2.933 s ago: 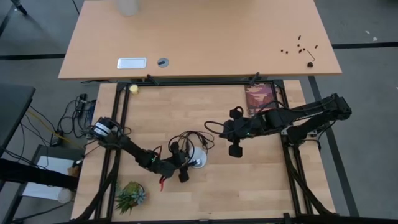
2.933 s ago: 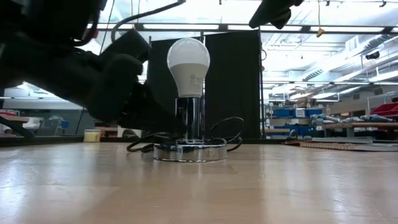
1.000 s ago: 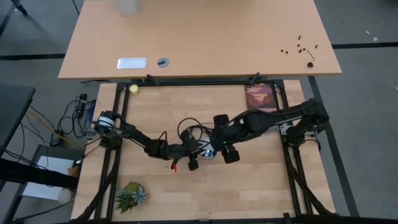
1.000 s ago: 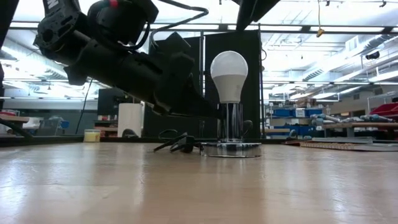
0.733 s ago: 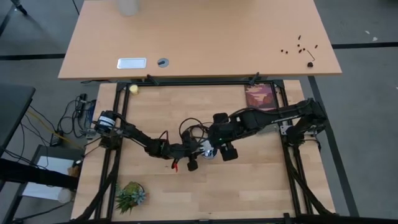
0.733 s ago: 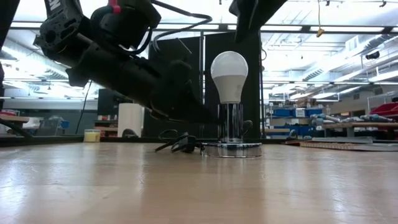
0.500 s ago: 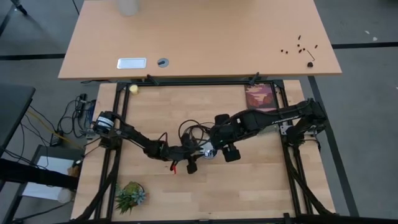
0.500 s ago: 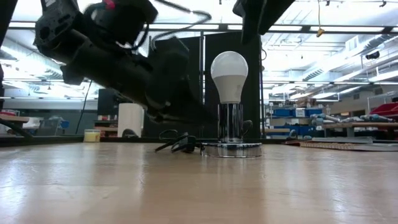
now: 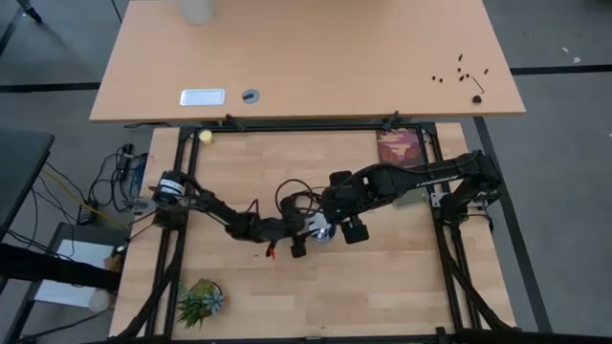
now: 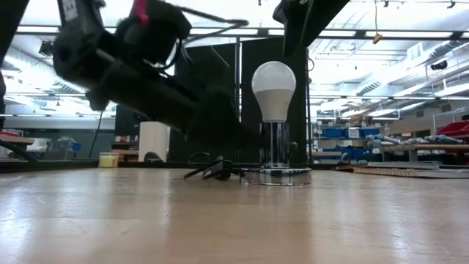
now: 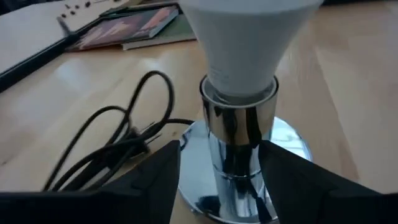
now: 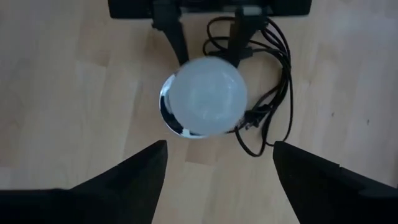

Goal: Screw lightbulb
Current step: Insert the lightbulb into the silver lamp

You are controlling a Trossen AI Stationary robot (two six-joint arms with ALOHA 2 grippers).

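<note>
Approach is the change: the left gripper (image 11: 217,186), open but short of the chrome socket post (image 11: 236,146) a second ago, now stands apart either side. The small white rounded lightbulb (image 10: 273,89) sits upright in it on the bench (image 10: 220,220). The right gripper (image 12: 214,168) hovers above, jaws wide, ready to twist.

I see a robotics lab or workshop, an open industrial hall rather than a home. My worktable (image 9: 382,287) is a wood-plank top in a black metal frame, with 2 dark arms mounted on it and loose cables (image 9: 115,182) trailing to the grey floor. A plain desk (image 9: 316,57) stands just behind it. Across the table, I see ceiling strip lights (image 10: 381,33), exposed ducting (image 10: 447,51), black partition panels (image 10: 293,95) and shelving with blue bins (image 10: 344,133).
</note>
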